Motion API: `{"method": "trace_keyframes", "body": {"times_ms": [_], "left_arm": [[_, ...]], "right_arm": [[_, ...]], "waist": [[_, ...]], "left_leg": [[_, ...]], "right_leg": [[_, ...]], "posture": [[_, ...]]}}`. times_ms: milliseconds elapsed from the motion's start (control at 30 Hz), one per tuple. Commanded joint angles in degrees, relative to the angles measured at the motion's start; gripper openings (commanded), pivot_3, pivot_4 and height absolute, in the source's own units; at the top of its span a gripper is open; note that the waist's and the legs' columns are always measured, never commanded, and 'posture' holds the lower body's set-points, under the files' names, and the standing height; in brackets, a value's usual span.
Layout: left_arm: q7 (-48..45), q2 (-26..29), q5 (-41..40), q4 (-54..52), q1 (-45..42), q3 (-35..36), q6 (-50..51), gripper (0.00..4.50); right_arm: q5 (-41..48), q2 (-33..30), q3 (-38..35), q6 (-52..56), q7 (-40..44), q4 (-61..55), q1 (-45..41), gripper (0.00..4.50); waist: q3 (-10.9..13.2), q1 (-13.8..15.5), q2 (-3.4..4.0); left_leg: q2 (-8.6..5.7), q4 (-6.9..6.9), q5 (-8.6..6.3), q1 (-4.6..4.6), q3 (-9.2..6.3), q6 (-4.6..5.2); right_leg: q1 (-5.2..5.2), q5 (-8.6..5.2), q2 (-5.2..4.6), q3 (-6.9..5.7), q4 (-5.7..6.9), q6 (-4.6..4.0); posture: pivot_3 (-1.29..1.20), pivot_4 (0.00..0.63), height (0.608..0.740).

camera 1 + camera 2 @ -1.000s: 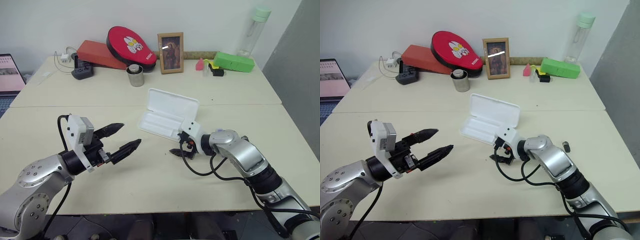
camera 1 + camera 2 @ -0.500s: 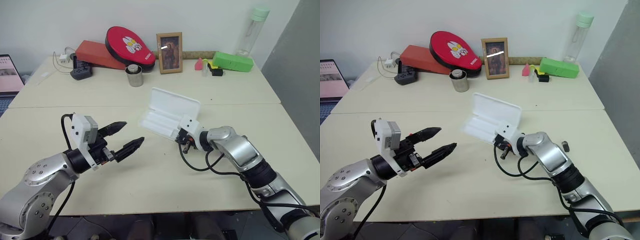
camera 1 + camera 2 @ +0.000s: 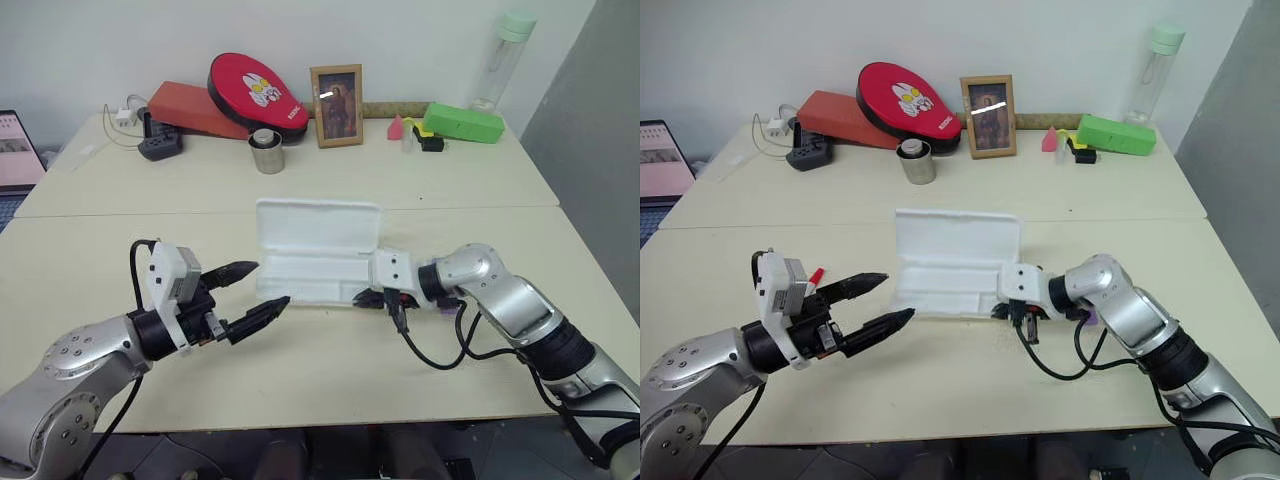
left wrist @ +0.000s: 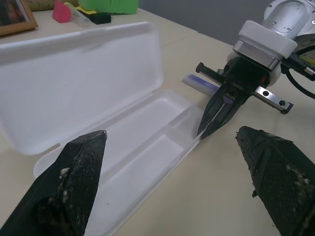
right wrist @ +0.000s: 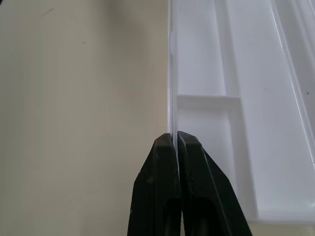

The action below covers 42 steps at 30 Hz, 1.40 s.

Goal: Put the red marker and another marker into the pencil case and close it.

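The right gripper (image 3: 366, 297) is pinched shut on the thin front rim of the pencil case (image 3: 318, 248), at the corner of the tray nearest to it. In the right wrist view its two black fingers (image 5: 194, 162) press together with the white edge squeezed between them. The case is open, its lid standing up on the far side of this gripper and its tray lying flat on the table (image 3: 330, 370), and the tray parts that show look empty. Just behind the right gripper, on its wrist side, the purple marker (image 4: 199, 82) lies on the table close to the end of the case. The left gripper (image 3: 257, 292) hangs open, fingers wide apart and holding nothing, just off the tray's other end. The red marker (image 3: 816, 274) peeks out beside the left gripper's white block. There is plenty of bare table in front of both grippers, toward the near edge, and more beyond the lid before the metal cup (image 3: 266, 153) and picture frame (image 3: 337, 91). A second ago the right gripper was partly open next to the case, and the case lay slanted; now it is clamped on the rim and the case sits straight across, closer to the left gripper.
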Motion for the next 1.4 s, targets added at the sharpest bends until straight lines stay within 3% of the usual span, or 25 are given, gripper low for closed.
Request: {"method": "trace_keyframes", "body": {"times_ms": [33, 667, 933, 1200, 1300, 1400], "left_arm": [[-0.4, 1.0, -1.1, -2.5, 0.2, 2.2, -0.7, 4.5], [1.1, 0.7, -1.3, -3.7, 0.9, 2.0, -0.2, 4.5], [1.1, 0.7, -1.4, -3.8, 2.1, 2.6, -0.3, 4.5], [3.4, -1.8, -1.9, -2.5, 7.5, 7.7, -0.8, 4.5], [8.3, -3.4, 0.8, 2.6, 6.5, 10.5, -1.4, 4.5], [11.5, -3.0, 5.1, 7.3, 5.5, 12.2, -2.0, 4.5]], "right_arm": [[-1.1, 1.6, 0.0, -1.9, 0.8, 1.1, -1.2, 0.03], [-5.1, 5.8, -0.6, -4.5, 1.6, 7.1, -1.5, 0.03], [-3.0, 6.8, -2.8, -2.4, 2.2, 3.9, -1.7, 1.6], [7.7, 6.9, -10.9, 5.6, 3.6, -5.0, -2.9, 3.53], [16.3, 8.3, -16.9, 11.5, 2.9, -8.8, -3.0, 4.37], [19.8, 7.8, -19.6, 14.6, 2.0, -10.5, -3.0, 4.44]], "waist": [[0.0, 0.0, -0.01], [0.0, 0.0, 0.0], [0.0, 0.1, 0.0], [0.0, 0.0, 0.01], [0.0, 0.1, 0.01], [0.0, 0.2, 0.0]], "left_leg": [[0.0, 0.0, 0.0, 0.0, 0.0, 0.0], [0.0, 0.0, 0.0, -0.01, -0.02, -0.01], [-0.01, 0.0, 0.0, -0.01, -0.02, -0.01], [0.01, -0.02, 0.0, -0.02, -0.04, -0.01], [0.01, -0.02, -0.01, -0.03, -0.07, -0.01], [0.01, -0.02, 0.0, -0.03, -0.09, -0.01]], "right_leg": [[0.0, 0.0, 0.0, 0.0, 0.0, 0.0], [0.0, 0.0, -0.02, 0.03, -0.01, -0.01], [0.0, 0.0, -0.02, 0.04, -0.01, -0.01], [-0.03, 0.0, -0.04, 0.04, -0.02, -0.01], [-0.02, 0.0, -0.06, 0.03, -0.03, -0.01], [-0.02, 0.0, -0.06, 0.01, -0.01, -0.01]], "posture": [[0.0, 0.15, 0.74], [0.0, 0.15, 0.74], [0.0, 0.15, 0.74], [0.0, 0.15, 0.74], [0.0, 0.15, 0.74], [0.0, 0.15, 0.74]]}}
